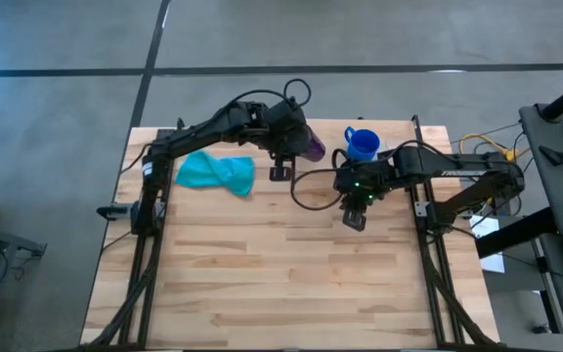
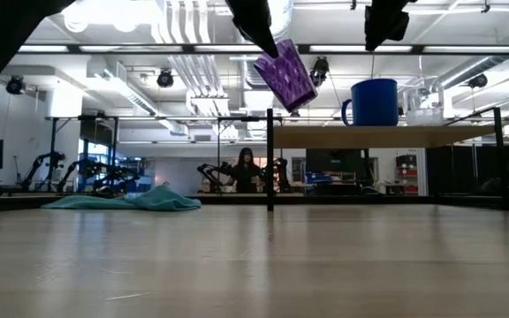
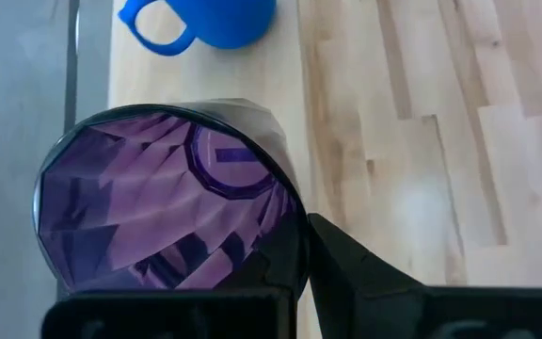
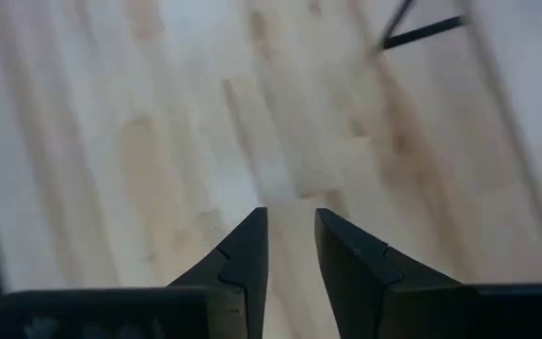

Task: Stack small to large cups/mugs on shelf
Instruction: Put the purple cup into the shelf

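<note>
Shelf (image 2: 387, 135) at the table's far edge carries the blue mug (image 1: 363, 144). Purple tumbler (image 2: 285, 75) hangs tilted in the air beside the shelf, clamped at its rim by the left gripper (image 1: 296, 137). Right gripper (image 1: 355, 217) points down at bare tabletop in front of the shelf, fingers slightly apart, empty.

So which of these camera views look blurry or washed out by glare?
Right wrist view: the pale wooden tabletop is smeared and soft behind the right gripper. Low view: bright ceiling lights leave the purple ribbed tumbler and bright blue handled mug backlit. High view: evenly lit, no glare.
</note>
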{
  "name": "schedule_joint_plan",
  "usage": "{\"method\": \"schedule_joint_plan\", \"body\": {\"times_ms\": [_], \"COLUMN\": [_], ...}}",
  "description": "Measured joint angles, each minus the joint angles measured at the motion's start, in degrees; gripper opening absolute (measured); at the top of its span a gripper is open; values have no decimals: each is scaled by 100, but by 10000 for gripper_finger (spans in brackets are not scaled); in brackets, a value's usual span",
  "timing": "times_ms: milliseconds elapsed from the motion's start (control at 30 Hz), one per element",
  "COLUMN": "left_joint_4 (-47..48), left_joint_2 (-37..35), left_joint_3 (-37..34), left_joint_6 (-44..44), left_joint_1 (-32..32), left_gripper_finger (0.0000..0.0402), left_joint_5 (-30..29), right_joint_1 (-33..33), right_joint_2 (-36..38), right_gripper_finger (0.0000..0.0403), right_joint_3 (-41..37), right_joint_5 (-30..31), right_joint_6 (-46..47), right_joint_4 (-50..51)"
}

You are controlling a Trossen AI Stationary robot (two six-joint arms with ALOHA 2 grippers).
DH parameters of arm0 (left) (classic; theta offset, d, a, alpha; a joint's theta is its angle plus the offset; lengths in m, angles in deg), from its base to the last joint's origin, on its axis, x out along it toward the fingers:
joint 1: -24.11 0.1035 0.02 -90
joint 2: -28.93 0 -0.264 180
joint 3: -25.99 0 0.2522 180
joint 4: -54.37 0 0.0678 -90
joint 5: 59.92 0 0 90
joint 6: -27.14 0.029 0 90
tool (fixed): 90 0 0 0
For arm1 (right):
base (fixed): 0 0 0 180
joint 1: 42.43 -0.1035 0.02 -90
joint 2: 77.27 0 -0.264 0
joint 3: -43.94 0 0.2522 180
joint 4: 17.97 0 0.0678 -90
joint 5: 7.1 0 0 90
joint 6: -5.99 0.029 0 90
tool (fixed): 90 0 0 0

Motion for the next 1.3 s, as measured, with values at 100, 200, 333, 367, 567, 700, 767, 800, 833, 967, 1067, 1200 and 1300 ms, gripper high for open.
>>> {"method": "schedule_joint_plan", "body": {"times_ms": [100,200,333,367,567,700,767,800,833,967,1067,1200,1300], "left_joint_4": [-22,-25,-191,-214,-373,-374,-373,-372,-369,-304,-115,398,689], "left_joint_2": [2,10,11,11,11,11,11,11,10,5,-5,-19,-19], "left_joint_3": [-37,-63,-163,-196,-339,-339,-339,-339,-339,-335,-322,-317,-315], "left_joint_6": [185,208,214,225,556,856,1152,1332,1498,1997,2068,2370,2725], "left_joint_1": [48,70,90,101,111,111,111,111,111,67,-66,-285,-507], "left_gripper_finger": [0,0,0,0,0,0,0,0,0,0,0,0,0], "left_joint_5": [2,43,321,395,473,523,570,591,616,923,1195,1207,1182], "right_joint_1": [2,2,4,7,76,95,108,114,124,129,125,129,127], "right_joint_2": [34,66,86,94,126,135,136,136,136,136,136,140,140], "right_gripper_finger": [85,87,94,95,103,105,105,105,105,105,105,105,105], "right_joint_3": [0,2,2,2,72,274,401,471,549,885,1153,1510,1710], "right_joint_5": [545,1246,2037,2134,2192,2316,2332,2333,2333,2333,2316,1665,712], "right_joint_6": [-45,-51,-161,-290,-1598,-2632,-3125,-3349,-3529,-3740,-3730,-3838,-4012], "right_joint_4": [23,20,-9,-71,-672,-733,-725,-728,-728,-726,-688,-673,-674]}}
